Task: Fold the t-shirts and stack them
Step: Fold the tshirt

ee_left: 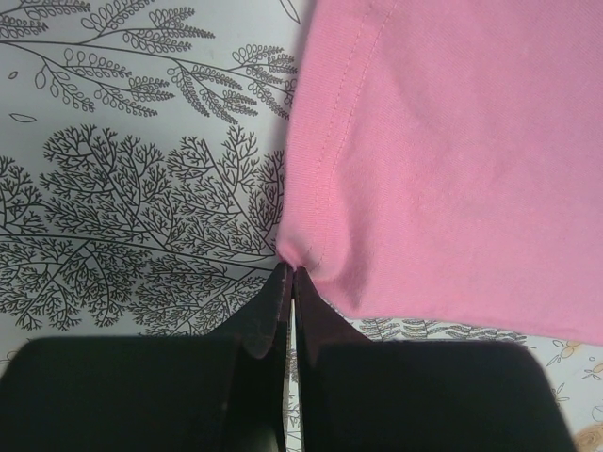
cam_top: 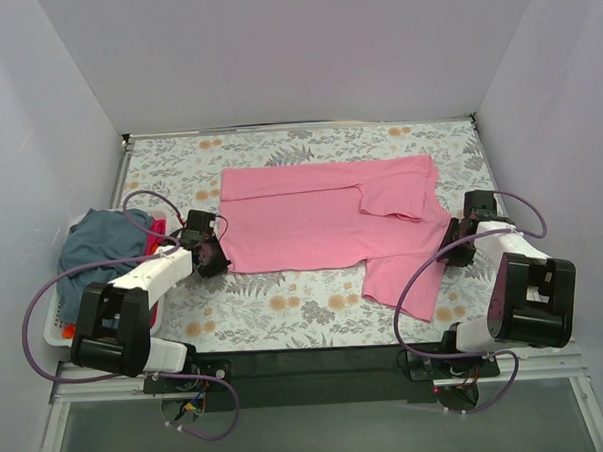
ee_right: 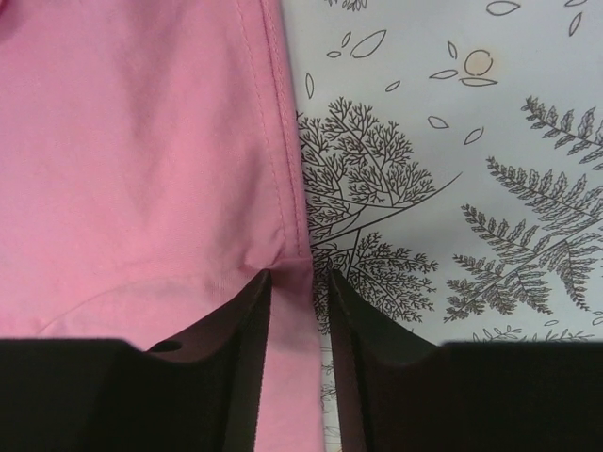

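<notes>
The pink shirt (cam_top: 311, 221) lay spread flat on the table (cam_top: 285, 309), one sleeve folded back over its far right part and the other trailing from its near right corner. At its left edge the left gripper (cam_top: 215, 252) had its fingers pressed together on a hem corner, the cloth puckering at the tips. At its right edge the right gripper (cam_top: 460, 241) was closing on the seamed edge, a strip of pink filling the narrow slot between the fingers. Well left of the pink shirt stood the basket (cam_top: 54, 332), holding a grey shirt (cam_top: 97, 243) and a red shirt (cam_top: 158, 230).
</notes>
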`<action>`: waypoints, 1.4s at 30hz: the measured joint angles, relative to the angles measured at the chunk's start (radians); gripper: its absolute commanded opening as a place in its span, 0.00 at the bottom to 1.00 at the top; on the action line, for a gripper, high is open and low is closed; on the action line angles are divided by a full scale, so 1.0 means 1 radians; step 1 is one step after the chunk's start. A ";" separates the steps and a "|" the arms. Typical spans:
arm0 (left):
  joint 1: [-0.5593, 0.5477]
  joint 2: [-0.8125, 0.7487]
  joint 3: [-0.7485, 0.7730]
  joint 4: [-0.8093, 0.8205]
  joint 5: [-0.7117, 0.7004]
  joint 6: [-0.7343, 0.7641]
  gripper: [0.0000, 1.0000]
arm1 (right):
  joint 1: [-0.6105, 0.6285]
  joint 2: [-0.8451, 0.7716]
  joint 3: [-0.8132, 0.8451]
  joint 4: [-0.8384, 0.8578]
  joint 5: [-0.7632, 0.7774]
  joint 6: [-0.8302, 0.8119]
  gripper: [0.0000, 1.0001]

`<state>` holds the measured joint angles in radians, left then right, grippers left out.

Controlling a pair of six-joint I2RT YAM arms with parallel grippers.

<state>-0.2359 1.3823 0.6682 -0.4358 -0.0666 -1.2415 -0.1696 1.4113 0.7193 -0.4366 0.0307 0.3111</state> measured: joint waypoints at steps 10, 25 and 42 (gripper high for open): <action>0.001 -0.012 -0.006 0.001 0.003 0.000 0.00 | 0.000 -0.001 -0.004 0.011 0.018 0.006 0.01; 0.095 0.018 0.204 -0.031 0.044 -0.005 0.00 | 0.000 -0.047 0.158 -0.073 0.018 0.003 0.01; 0.146 0.178 0.304 -0.023 0.068 -0.019 0.00 | -0.021 0.116 0.353 -0.117 -0.063 -0.004 0.01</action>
<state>-0.0902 1.5600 0.9726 -0.4583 0.0013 -1.2610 -0.1905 1.5276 1.0721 -0.5533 -0.0319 0.3069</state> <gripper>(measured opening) 0.015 0.018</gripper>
